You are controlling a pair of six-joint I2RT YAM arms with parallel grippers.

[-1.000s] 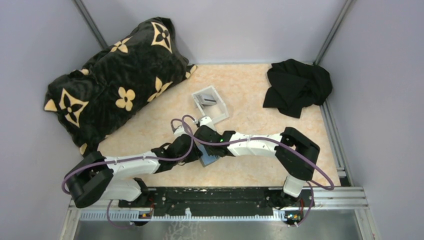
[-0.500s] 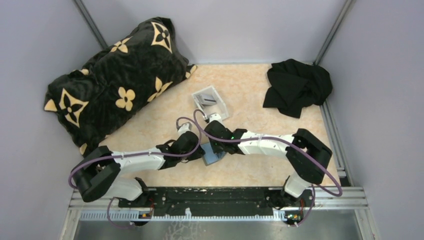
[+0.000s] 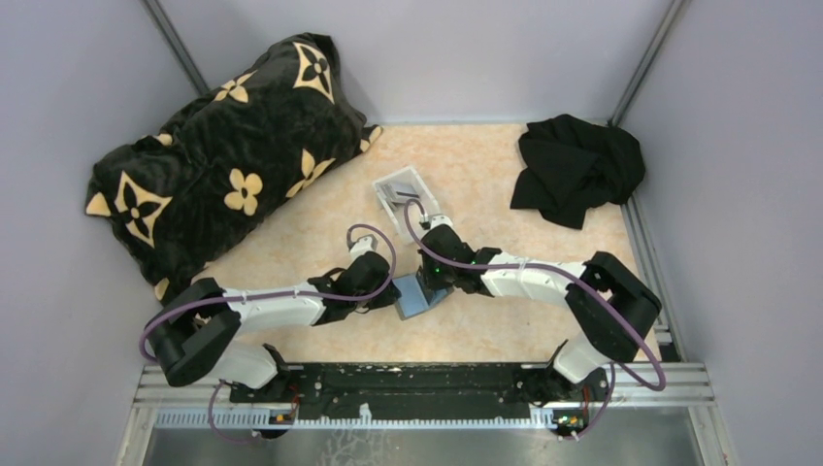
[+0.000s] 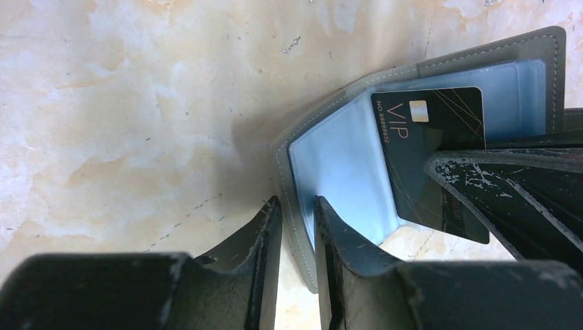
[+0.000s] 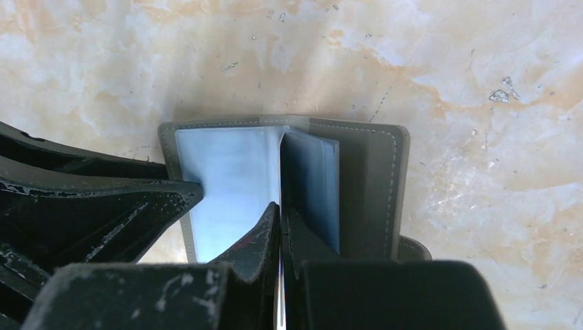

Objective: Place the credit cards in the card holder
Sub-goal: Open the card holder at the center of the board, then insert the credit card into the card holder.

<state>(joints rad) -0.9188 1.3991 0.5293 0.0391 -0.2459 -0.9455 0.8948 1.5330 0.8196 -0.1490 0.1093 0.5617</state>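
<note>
Left claw [image 4: 297,227]: jaws narrowly parted, with the near edge of the card holder [image 4: 344,172] pinched between them. Both fingers appear to touch it.
Right claw [image 5: 282,230]: closed tight on a credit card [image 4: 426,130], which you see edge-on between its fingers.
Card holder: lies open on the table [image 4: 124,103], pale inner sleeves up, between your two claws.
Credit card: dark, marked VIP, tilted over the inner sleeves. One end overhangs the holder's edge, and you cannot tell whether the other end has entered a slot.
Reason for hold: your left claw likely keeps the holder open and stops it sliding — so the right can push the card home.
Tray [image 3: 388,183]: white, beyond both claws — apart from the holder.
</note>
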